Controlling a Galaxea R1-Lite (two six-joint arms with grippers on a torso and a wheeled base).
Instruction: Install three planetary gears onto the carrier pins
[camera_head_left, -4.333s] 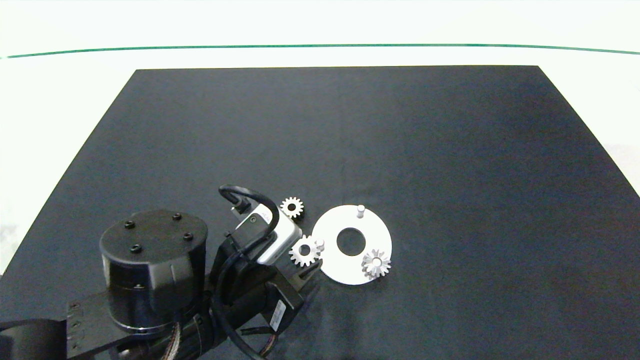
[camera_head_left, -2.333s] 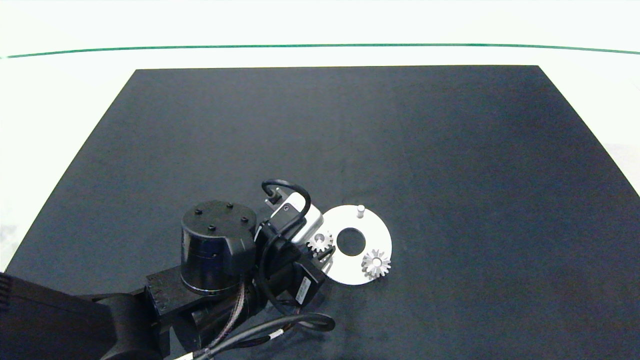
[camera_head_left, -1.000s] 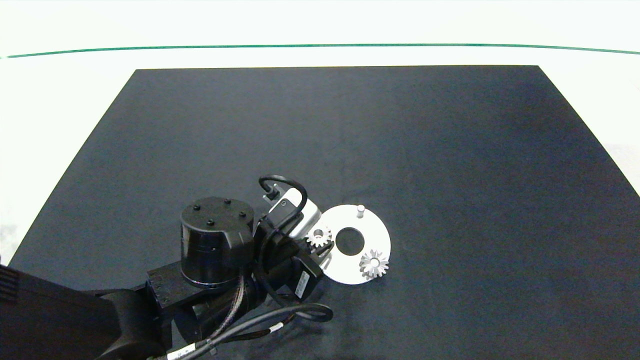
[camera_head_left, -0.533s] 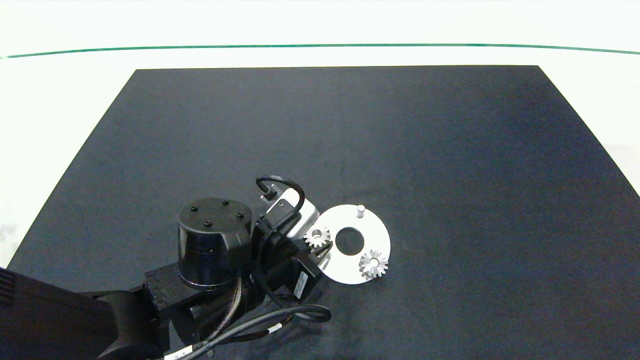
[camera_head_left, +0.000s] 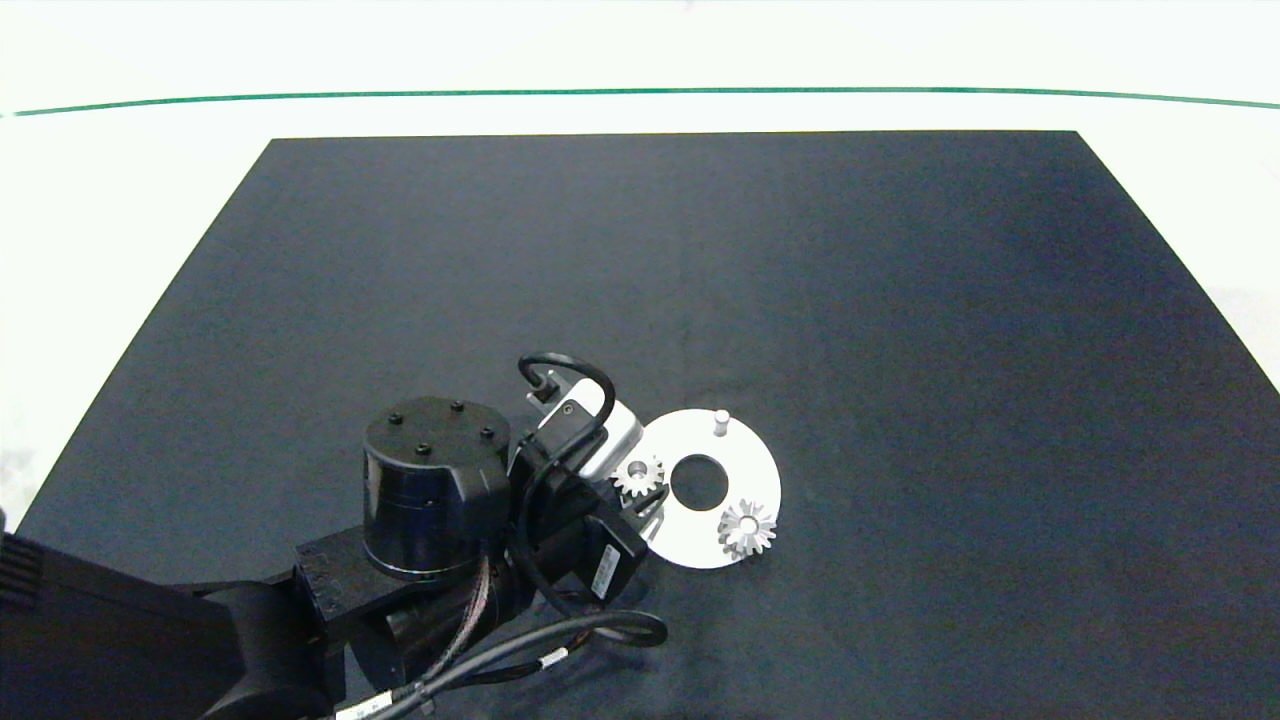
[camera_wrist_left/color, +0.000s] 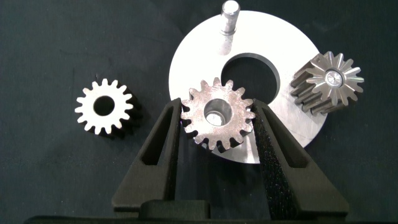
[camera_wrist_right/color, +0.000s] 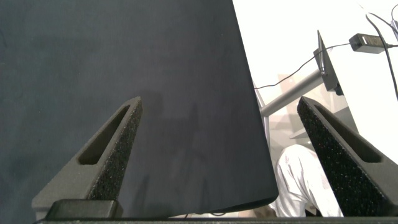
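Note:
A white disc (camera_head_left: 745, 470) (camera_wrist_left/color: 193, 68) lies on the black mat. My left gripper (camera_head_left: 640, 482) (camera_wrist_left/color: 217, 109) is shut on a planetary gear (camera_head_left: 638, 474) (camera_wrist_left/color: 217, 116), holding it flat over the disc's left part; a pale round shape shows in its centre hole. A second gear (camera_head_left: 747, 528) (camera_wrist_left/color: 328, 81) sits on a carrier pin at the disc's near right. One bare pin (camera_head_left: 720, 421) (camera_wrist_left/color: 228, 25) stands at the far rim. A third gear (camera_wrist_left/color: 104, 107) lies on the mat beside the disc, hidden in the head view. My right gripper (camera_wrist_right/color: 221, 102) is open.
The black mat (camera_head_left: 900, 300) spreads wide around the disc. My left arm (camera_head_left: 430, 500) covers the near-left part. The right wrist view shows the mat's edge (camera_wrist_right/color: 255, 124), with a metal stand (camera_wrist_right/color: 305, 87) and cables beyond it. The right arm is outside the head view.
My left gripper carried its gear from beside the disc's left edge onto the disc's left part, hiding the third gear. Over the last second it barely moved.

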